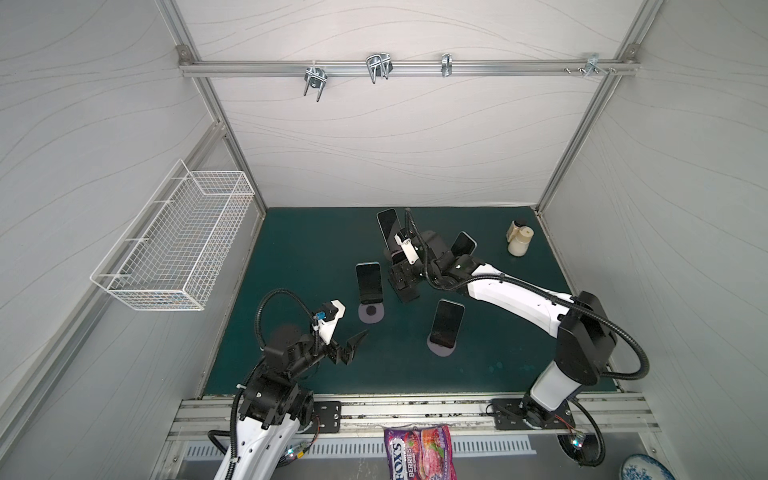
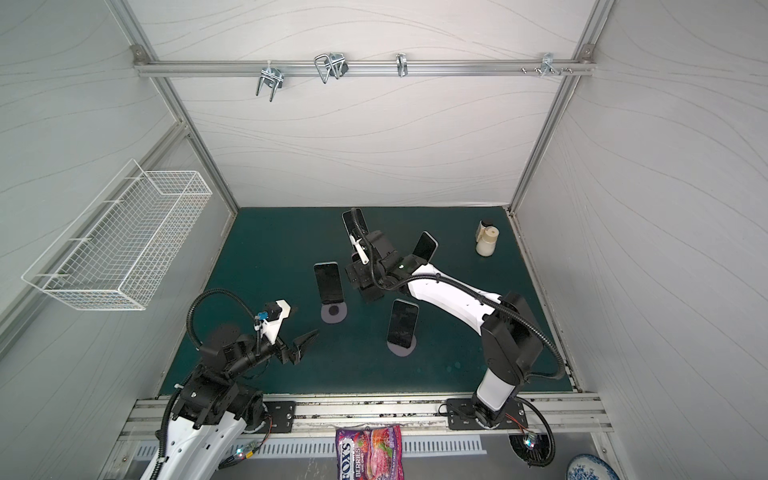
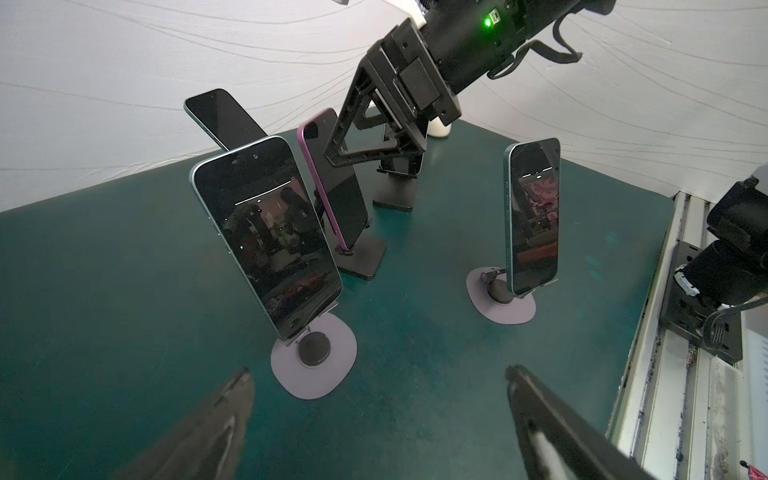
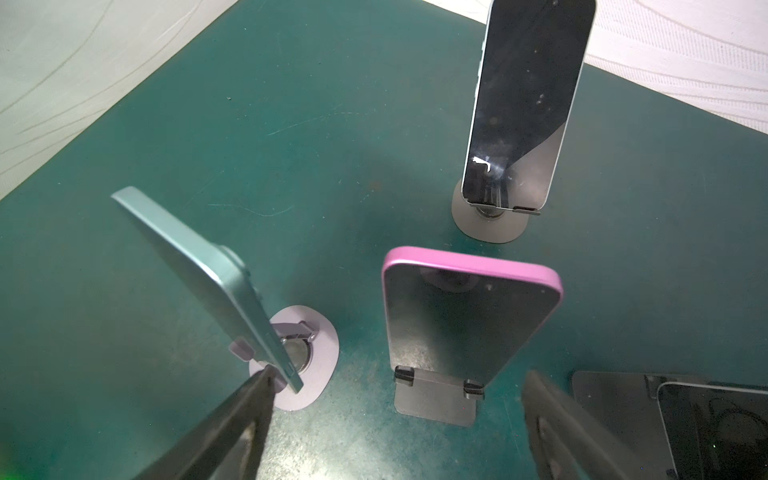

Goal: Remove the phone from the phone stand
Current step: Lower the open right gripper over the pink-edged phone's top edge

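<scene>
- Right pincer (image 4: 398, 372): jaws wide, empty, apparently lined up to take the phone by its edges.
- Pink phone (image 4: 469, 320): just ahead of those jaws, propped in its stand (image 4: 436, 405).
- Left pincer (image 3: 378, 370): wide, empty, well apart.

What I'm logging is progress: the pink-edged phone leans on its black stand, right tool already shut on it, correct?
Not shut: the right wrist view shows the right tool open, not gripping the pink-edged phone, which does lean on its black stand.
</scene>
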You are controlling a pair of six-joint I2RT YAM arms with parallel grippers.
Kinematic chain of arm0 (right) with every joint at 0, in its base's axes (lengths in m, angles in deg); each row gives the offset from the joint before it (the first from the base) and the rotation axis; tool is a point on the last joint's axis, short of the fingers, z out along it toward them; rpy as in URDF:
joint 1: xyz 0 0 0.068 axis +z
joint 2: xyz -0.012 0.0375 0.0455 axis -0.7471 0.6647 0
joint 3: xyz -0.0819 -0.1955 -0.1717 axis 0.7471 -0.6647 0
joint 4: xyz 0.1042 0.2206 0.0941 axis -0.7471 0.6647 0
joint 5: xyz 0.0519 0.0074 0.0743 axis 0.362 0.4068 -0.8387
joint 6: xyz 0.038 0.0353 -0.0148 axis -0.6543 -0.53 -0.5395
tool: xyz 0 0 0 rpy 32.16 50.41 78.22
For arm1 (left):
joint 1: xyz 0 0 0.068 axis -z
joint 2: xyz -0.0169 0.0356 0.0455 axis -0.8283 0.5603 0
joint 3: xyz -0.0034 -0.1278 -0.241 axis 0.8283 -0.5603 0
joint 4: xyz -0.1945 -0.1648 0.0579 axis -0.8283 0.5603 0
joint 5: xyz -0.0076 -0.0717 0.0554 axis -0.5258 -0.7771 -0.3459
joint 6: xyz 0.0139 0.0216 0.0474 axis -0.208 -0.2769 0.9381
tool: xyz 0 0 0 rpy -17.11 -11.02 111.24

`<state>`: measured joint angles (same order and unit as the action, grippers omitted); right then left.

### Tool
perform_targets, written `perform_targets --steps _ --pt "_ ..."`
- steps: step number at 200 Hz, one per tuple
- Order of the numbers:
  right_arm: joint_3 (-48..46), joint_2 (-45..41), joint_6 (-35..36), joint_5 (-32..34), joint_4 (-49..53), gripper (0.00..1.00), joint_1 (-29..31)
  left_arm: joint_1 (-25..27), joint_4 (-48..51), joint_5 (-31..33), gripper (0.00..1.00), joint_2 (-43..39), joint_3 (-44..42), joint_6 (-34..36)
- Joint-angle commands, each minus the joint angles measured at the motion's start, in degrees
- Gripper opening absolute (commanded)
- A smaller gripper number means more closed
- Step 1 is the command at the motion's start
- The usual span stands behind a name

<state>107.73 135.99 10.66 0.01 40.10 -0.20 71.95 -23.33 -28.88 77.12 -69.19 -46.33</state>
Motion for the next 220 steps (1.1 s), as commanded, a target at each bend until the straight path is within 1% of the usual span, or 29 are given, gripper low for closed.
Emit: perform_targets --steps 1,20,41,83,115,176,220 --pt "-0.69 0.82 0.13 -0.42 -1.35 0.94 -1.08 0.23 -2.69 -0.66 0.96 0.31 0.24 1.37" --pt "-0.99 0.98 0.27 -2.24 -2.14 0.91 -1.8 0.23 -2.97 0.33 0.96 0.15 0.18 1.04" --pt "-0.87 1.56 0.91 -2.67 -2.45 0.9 -2.01 0.24 -3.04 0.7 0.96 0.49 0.12 1.28" --pt "-0.18 3.16 1.13 -2.34 -3.2 0.9 -2.69 0.21 -3.12 0.24 0.96 1.1 0.11 1.21" --pt "0.76 4.16 1.21 -2.36 -3.36 0.91 -3.03 0.23 -3.23 0.93 0.96 1.1 0.08 1.26" --pt "1.25 5.48 1.44 -2.85 -3.71 0.91 -3.1 0.23 -3.21 1.69 0.96 1.19 0.07 1.43" --pt "0.81 6.09 1.25 -0.58 -5.26 0.91 -3.13 0.23 -2.81 2.12 0.96 1.06 0.15 1.81"
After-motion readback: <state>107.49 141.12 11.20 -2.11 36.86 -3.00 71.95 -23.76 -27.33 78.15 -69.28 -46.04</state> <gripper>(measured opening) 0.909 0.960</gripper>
